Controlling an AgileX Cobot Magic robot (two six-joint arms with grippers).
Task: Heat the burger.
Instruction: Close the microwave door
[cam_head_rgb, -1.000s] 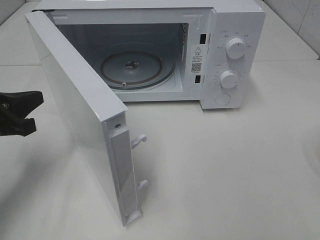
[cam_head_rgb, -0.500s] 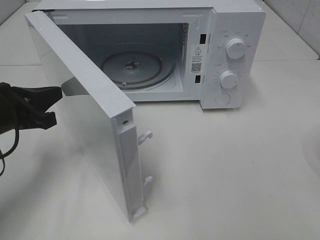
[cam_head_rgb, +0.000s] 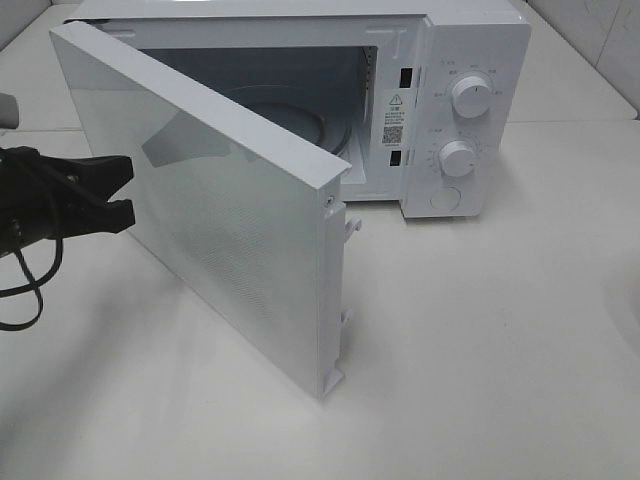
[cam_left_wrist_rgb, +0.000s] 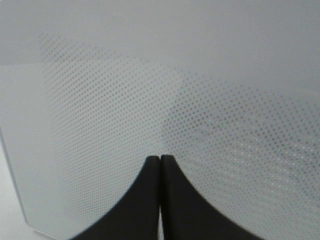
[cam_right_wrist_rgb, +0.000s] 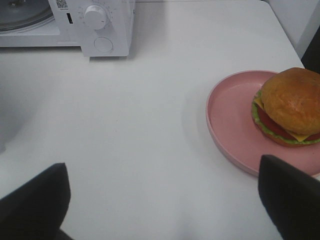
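While the microwave (cam_head_rgb: 450, 60) stands at the far edge of the desk (cam_head_rgb: 480, 340) with its door (cam_head_rgb: 230, 220) part-way swung, I hold my left gripper (cam_head_rgb: 120, 190) against the door's outer face near the desk's left edge, jaws pressed together on nothing; my right gripper (cam_right_wrist_rgb: 162, 200) hangs wide open and empty above the bare white top, toward the desk's right edge; the burger (cam_right_wrist_rgb: 289, 107) sits on the far side of its pink plate (cam_right_wrist_rgb: 230, 120) there, well apart from the oven, and no part of it is in the cavity. I judge the step in hand to be work on the door, with loading and heating not yet done; the door is going shut; next, as I see it, my left gripper must push the door the rest of the way closed. The door is a flat glossy white slab with a fine dotted screen; the two knobs (cam_head_rgb: 470, 95) are round and ribbed; the bun is domed and browned over lettuce, tomato and cheese; the plate is shallow, matte, with a raised lip.
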